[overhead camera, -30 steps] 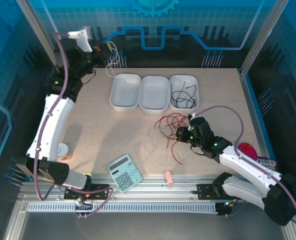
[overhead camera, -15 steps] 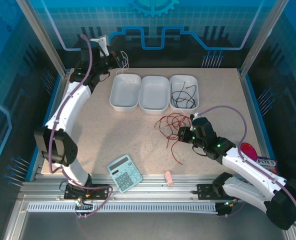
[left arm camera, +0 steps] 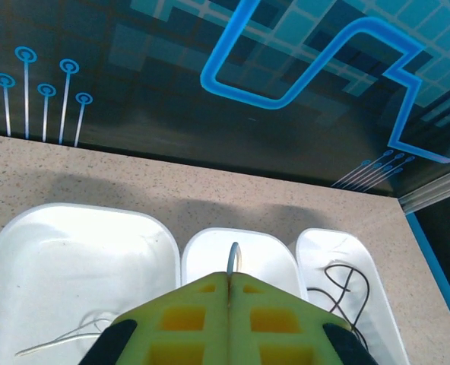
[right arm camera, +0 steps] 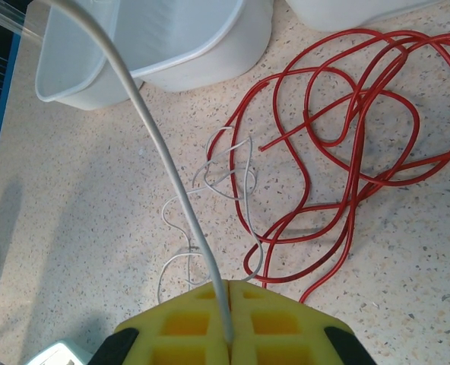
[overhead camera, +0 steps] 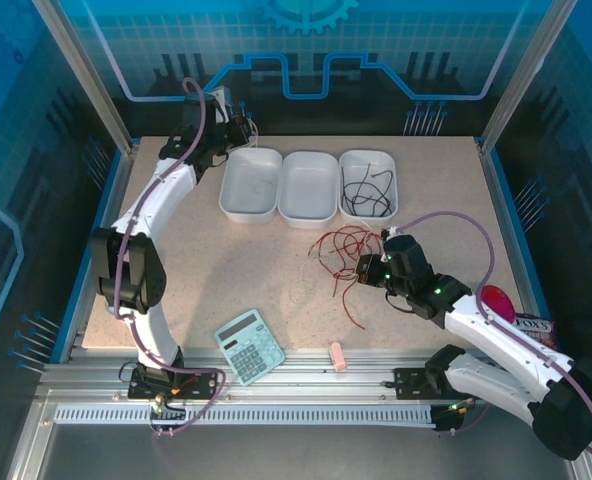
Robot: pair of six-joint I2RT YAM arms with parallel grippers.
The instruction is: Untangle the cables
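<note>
My left gripper [left arm camera: 229, 275] [overhead camera: 240, 128] hangs at the back left, above the left white tray [left arm camera: 27, 251], shut on a white cable whose small loop [left arm camera: 234, 255] pokes out between the fingertips. A white strand [left arm camera: 61, 340] lies in that tray. My right gripper [right arm camera: 229, 287] [overhead camera: 362, 266] is low over the table, shut on the white cable [right arm camera: 153, 129], which rises in a slack curve toward the trays. Thin white loops [right arm camera: 232, 173] lie on the table beside the tangled red cable [right arm camera: 354, 152] [overhead camera: 341, 248]. A black cable [left arm camera: 347, 281] [overhead camera: 366, 192] lies in the right tray.
Three white trays stand in a row at the back: left [overhead camera: 250, 184], middle [overhead camera: 309, 188] and right [overhead camera: 387, 165]. A calculator [overhead camera: 249, 346] and a pink eraser [overhead camera: 338, 356] lie near the front edge. A red object [overhead camera: 494, 300] sits at the right edge.
The left arm has swung right, carrying its shut gripper from the back-left corner to above the left tray. The right arm has hardly moved.
</note>
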